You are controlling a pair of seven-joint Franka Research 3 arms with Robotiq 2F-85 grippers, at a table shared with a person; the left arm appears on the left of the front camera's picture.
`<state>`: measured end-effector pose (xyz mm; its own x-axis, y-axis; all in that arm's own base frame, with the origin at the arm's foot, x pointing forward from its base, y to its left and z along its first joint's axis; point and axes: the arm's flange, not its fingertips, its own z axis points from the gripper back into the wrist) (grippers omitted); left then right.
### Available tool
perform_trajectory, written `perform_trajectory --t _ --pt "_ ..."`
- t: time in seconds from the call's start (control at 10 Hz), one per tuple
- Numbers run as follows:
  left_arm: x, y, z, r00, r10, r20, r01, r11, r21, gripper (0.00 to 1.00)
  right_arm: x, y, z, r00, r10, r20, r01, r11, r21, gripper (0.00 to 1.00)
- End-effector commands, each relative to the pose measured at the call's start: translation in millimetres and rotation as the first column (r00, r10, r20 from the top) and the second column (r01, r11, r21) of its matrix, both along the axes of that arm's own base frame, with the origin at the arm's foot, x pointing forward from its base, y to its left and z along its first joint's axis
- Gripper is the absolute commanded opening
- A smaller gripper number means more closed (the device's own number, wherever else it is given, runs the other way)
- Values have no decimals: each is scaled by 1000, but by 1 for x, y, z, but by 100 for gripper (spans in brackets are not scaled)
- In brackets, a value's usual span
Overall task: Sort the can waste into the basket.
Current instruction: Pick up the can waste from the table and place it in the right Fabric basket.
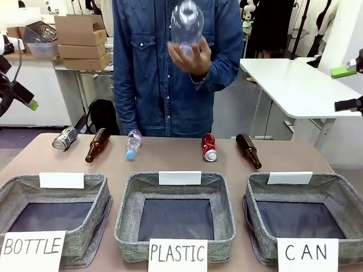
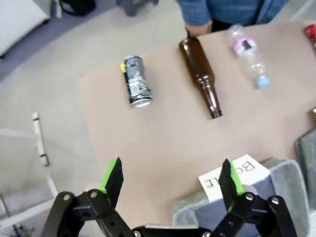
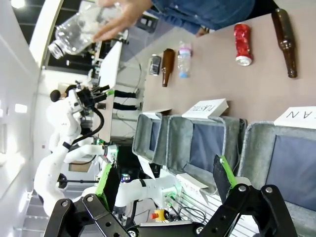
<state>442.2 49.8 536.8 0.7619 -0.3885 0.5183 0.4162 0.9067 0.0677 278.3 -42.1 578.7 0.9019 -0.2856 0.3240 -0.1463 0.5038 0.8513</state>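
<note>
Front view: by our reading, nothing is sorted so far. The red can [image 1: 209, 147] lies on its side right of centre along the far edge of the counter [image 1: 170, 164], between a small plastic bottle [image 1: 133, 144] and a brown bottle [image 1: 248, 150]. The dark can [image 1: 64, 139] lies at the far left, just beside a second brown bottle [image 1: 97, 145]. The basket marked CAN [image 1: 334, 181] stands at the near right, and we see nothing inside it. The left jaws hang wide and empty above the counter's left end, with the dark can ahead of them and well apart. The right jaws are likewise wide and empty, raised off to the right. A person's hand [image 1: 195, 56] holds a clear bottle [image 1: 187, 22] aloft. We judge the task not begun: both cans remain to be lifted and dropped in.
</note>
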Motion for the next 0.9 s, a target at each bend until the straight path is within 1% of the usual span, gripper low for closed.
perform_trajectory --t 0.0,0.1,0.2,0.3,0.5,0.7,0.8 --pt "-7 -2 -5 998 -64 -19 63 998 -12 100 3 0 1 1000 14 28 -14 1000 17 100" --pt "0 0 0 1000 0 0 0 1000 0 100 3 0 1 1000 14 28 -14 1000 17 100" --pt "22 -3 -6 1000 22 -18 -22 1000 8 100 3 0 1 1000 14 28 -14 1000 17 100" --pt "53 4 -18 995 20 -93 -22 1000 -21 100 3 0 1 1000 14 28 -14 1000 17 100" --pt "105 9 -48 979 -25 -203 9 997 -82 100 3 0 1 1000 14 28 -14 1000 17 100" --pt "154 13 -84 965 6 -262 -33 995 -97 100 3 0 1 1000 14 28 -14 1000 17 100" --pt "179 15 -105 947 -5 -321 -34 993 -117 100 3 0 1 1000 14 28 -14 1000 17 100"
